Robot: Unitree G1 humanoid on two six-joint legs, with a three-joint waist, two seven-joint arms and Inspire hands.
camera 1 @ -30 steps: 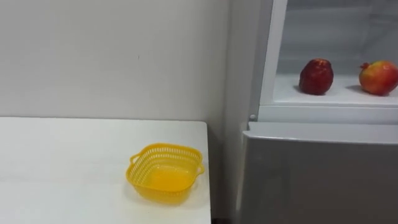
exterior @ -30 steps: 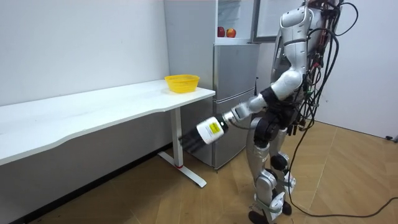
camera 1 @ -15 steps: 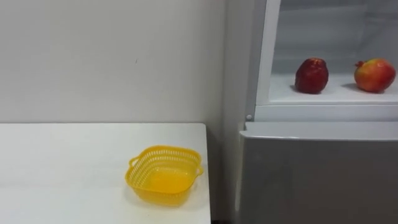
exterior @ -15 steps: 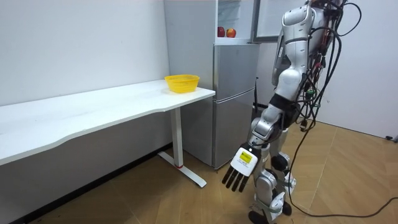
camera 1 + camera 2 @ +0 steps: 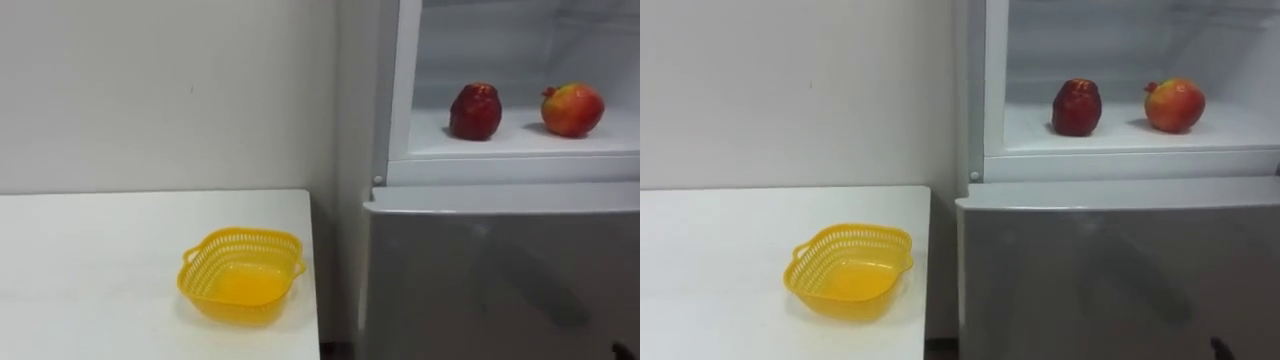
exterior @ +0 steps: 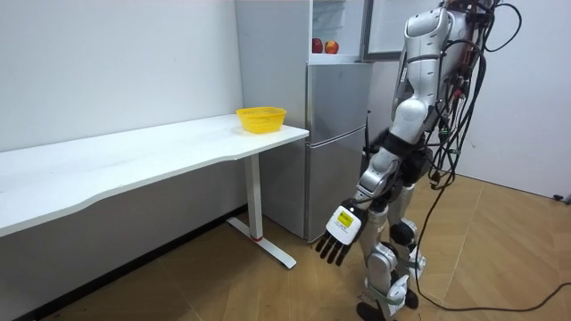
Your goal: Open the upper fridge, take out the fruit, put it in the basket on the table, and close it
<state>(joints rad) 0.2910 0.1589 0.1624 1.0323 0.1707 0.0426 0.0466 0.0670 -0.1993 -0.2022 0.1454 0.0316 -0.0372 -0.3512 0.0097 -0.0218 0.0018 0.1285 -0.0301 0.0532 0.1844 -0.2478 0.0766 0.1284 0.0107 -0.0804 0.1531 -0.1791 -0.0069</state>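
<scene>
While the left hand (image 6: 340, 237) hangs low beside the robot's leg, fingers straight and spread with nothing in them, the robot stands upright facing the fridge. A reach with the right hand is just beginning, so I take this as the step just ahead of the pick.

On the white bench (image 5: 80, 260), close to its right edge, sits a yellow slotted basket (image 5: 240, 312), empty (most likely the place meant for whatever comes out). Just beyond that edge rises the fridge (image 5: 480, 280), with its lower door closed and its upper compartment open to view. On the white shelf (image 5: 520, 146) inside stand the task's things. A dark red apple (image 5: 474, 111) is nearer the shelf's left edge and a red-and-yellow fruit (image 5: 572, 109) is to its right, the two clearly apart.

As I judge it, the next move is to finish raising the right hand to shelf height, pass it over the sill, and close it round one fruit from the front. The apple is the one nearer the bench. Smooth round fruit may roll if nudged, so the fingers should wrap it before any pull, and the other fruit should be left undisturbed.
</scene>
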